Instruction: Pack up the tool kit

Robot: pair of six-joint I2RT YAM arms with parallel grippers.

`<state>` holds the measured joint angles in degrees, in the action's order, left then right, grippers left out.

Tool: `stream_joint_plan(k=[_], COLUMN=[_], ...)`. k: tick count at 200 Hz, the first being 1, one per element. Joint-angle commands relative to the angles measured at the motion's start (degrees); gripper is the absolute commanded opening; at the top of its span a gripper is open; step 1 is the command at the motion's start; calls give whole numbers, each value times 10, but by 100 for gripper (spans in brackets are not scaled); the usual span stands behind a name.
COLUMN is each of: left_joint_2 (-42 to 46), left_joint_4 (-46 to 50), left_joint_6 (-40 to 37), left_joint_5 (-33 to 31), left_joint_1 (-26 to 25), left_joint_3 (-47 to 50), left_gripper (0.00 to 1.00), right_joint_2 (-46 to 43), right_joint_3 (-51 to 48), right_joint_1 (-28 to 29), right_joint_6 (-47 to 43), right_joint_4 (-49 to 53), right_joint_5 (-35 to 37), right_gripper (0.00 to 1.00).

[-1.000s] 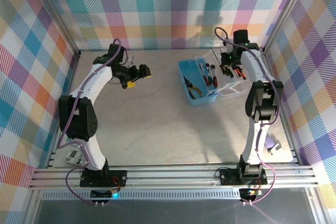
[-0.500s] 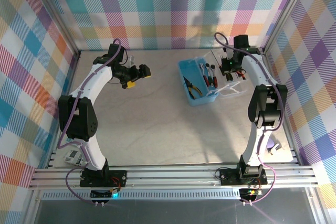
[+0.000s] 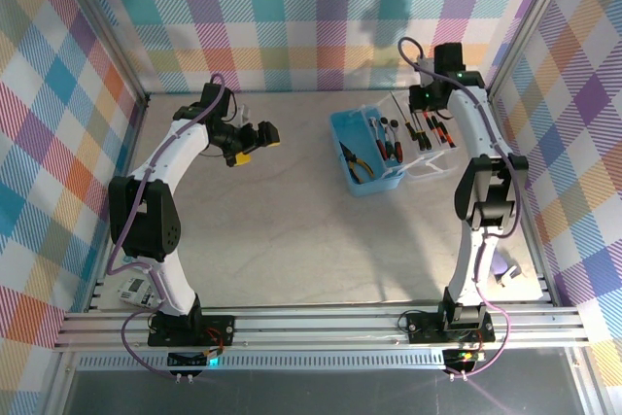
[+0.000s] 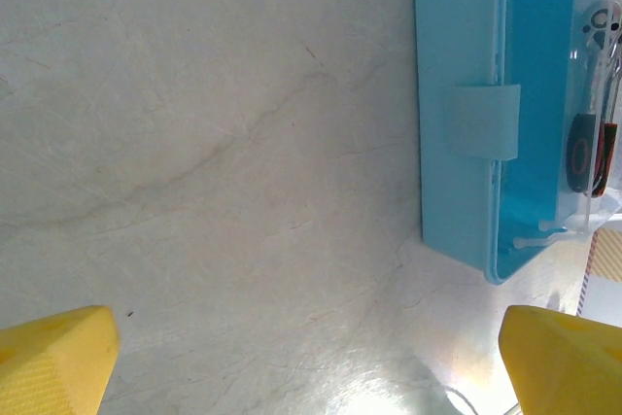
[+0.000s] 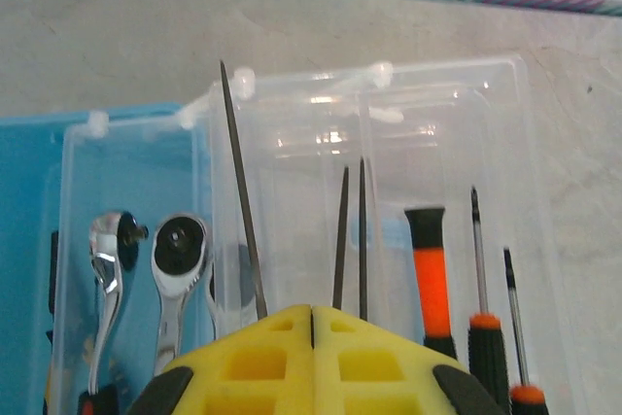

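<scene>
Right gripper [image 5: 311,332] pinched together, left gripper [image 4: 311,362] agape — pliers [image 3: 360,164], wrenches [image 5: 175,269] in blue case [image 3: 342,128]; screwdrivers [image 5: 428,269] wait in clear lid [image 5: 457,133].

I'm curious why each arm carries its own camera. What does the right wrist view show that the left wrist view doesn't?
Right wrist view: the right gripper, shut, and beyond it orange-handled screwdrivers lying in the clear lid. Left wrist view: the left gripper, open, above the table, plus the case's latch. Both: the blue case and a ratchet wrench inside it.
</scene>
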<state>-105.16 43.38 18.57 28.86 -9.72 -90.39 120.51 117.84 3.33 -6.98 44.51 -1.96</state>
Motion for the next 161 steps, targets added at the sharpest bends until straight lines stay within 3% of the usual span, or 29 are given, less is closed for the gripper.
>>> stream_joint_plan(k=[1,61,161], left_joint_2=[3,6,4], left_joint_4=[3,5,9], left_joint_6=[-8,-6,-6], left_joint_5=[5,3,2], left_joint_1=[-6,-6,-7], left_joint_3=[8,6,-5], left_gripper=[100,100,100], right_joint_2=[38,54,-39], right_joint_3=[29,-6,-141], right_joint_1=[5,13,14], right_joint_6=[9,9,9], right_joint_4=[15,9,-24], right_joint_5=[-31,-44,-4], right_gripper=[7,3,1])
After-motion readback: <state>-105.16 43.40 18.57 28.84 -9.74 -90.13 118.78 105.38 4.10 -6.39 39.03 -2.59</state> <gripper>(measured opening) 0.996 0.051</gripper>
